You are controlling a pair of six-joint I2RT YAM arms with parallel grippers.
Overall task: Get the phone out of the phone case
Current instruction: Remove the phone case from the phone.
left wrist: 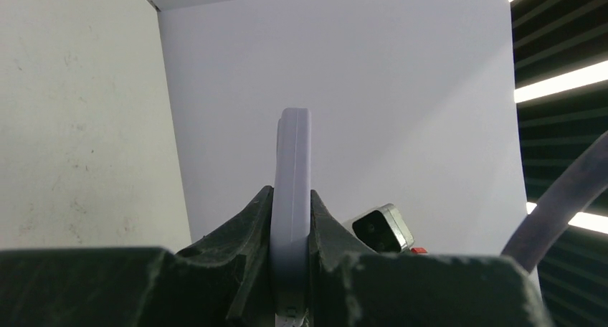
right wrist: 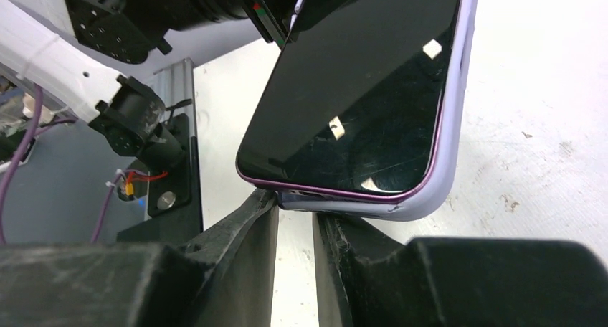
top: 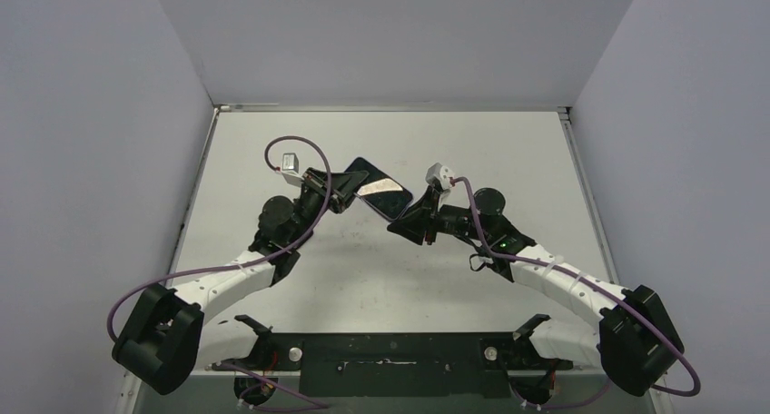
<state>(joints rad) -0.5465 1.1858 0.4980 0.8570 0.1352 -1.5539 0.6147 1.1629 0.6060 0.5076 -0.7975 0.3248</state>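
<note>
The pale grey table carries two white and black arms, the left arm and the right arm, which meet over its middle. Between them, lifted above the table surface, is the black glass phone, tilted and sitting in its lilac soft plastic case. The left gripper is closed tightly on the far-left edge of the case, and the lilac rim stands upright between its two dark fingers. The right gripper is at the near-right end of the phone with only a narrow gap between its jaws. The case edge lies just at the fingertips, but I cannot tell if they really pinch it.
</note>
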